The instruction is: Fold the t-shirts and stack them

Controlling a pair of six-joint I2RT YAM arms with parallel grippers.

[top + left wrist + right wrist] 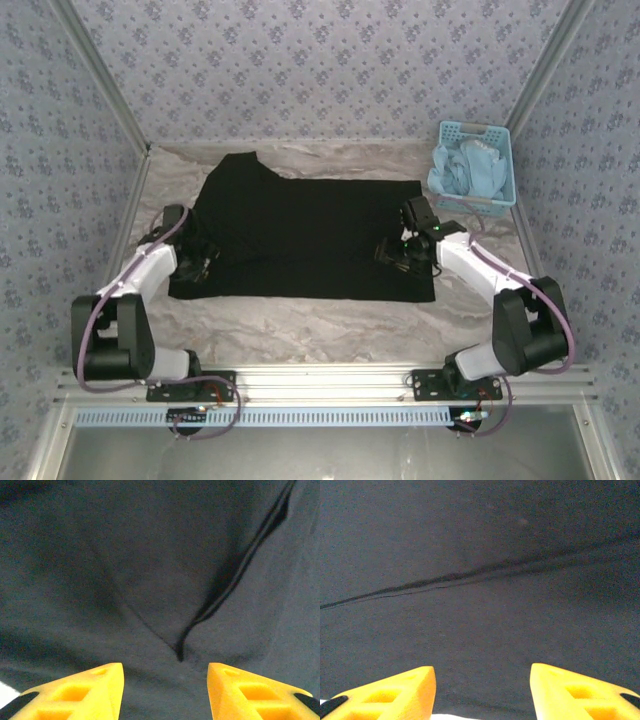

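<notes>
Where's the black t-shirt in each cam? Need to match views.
Top external: t-shirt spread flat mid-table, between the two arms.
Left wrist: t-shirt close below, dark fold running to upper right.
Right wrist: t-shirt close below, long crease crossing it.
Shared landmark: pale table cover at the shirt's near hem.

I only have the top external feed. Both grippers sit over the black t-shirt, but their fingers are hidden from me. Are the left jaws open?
Observer: Yes. In the left wrist view the left gripper has its yellow fingers well apart, with no cloth pinched; the black t-shirt lies beneath.
Operator: And the right?
Observer: The right gripper is open too, with nothing pinched.
Operator: Any folds nearby?
Observer: A dark fold edge curves across the cloth ahead of the left gripper.
</notes>
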